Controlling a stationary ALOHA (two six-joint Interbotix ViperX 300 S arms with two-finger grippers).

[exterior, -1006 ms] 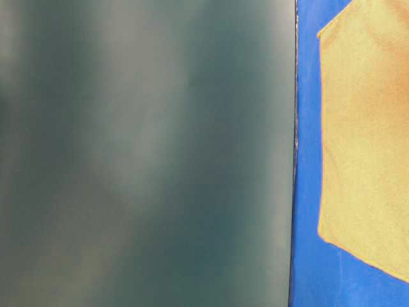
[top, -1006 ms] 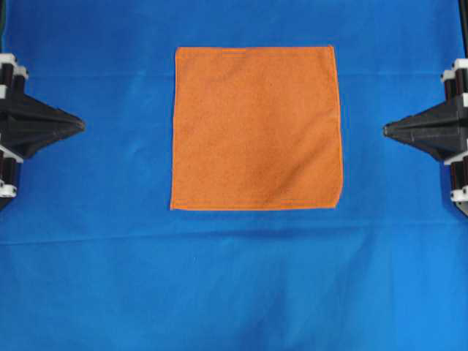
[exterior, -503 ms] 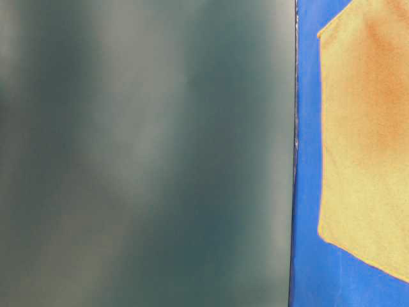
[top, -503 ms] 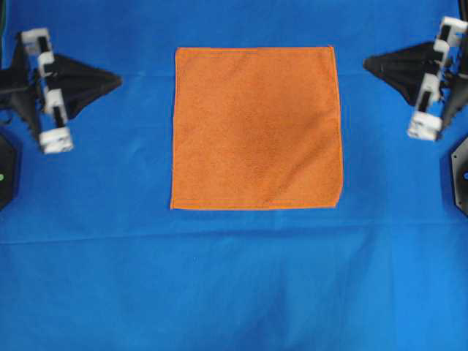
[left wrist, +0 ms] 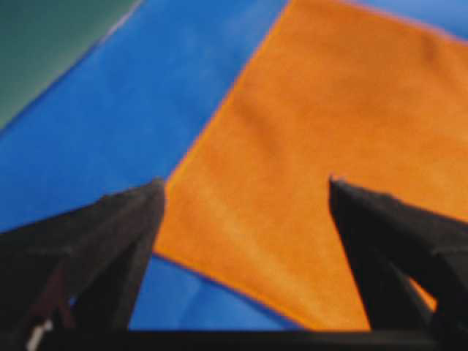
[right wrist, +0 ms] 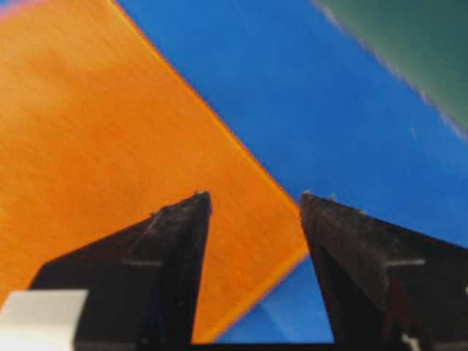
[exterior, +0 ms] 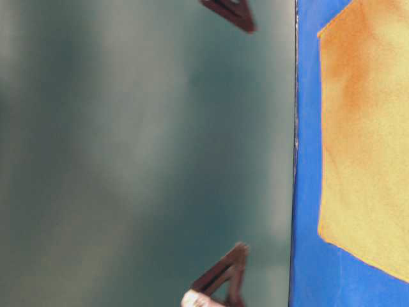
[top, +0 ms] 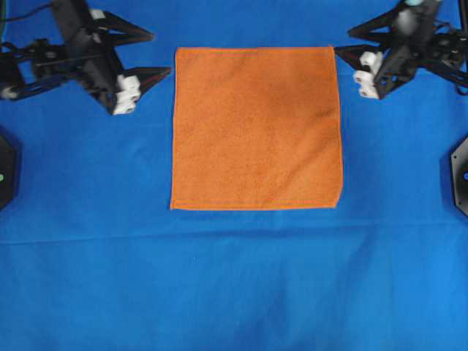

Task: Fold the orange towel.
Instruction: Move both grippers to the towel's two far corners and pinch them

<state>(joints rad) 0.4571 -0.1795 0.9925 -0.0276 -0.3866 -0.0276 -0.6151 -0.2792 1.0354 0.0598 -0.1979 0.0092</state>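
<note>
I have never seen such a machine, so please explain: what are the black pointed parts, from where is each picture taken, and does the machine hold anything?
The black pointed parts are the two-fingered grippers of two robot arms. The overhead view looks straight down: the left gripper and the right gripper are at the two upper corners of the orange towel, which lies flat and unfolded on a blue cloth. Two other pictures come from cameras mounted on the wrists, looking past each gripper's own fingers at a towel corner. The table-level view is mostly blurred; it shows only a strip of the towel and two dark finger tips. Both grippers are open and hold nothing.
</note>
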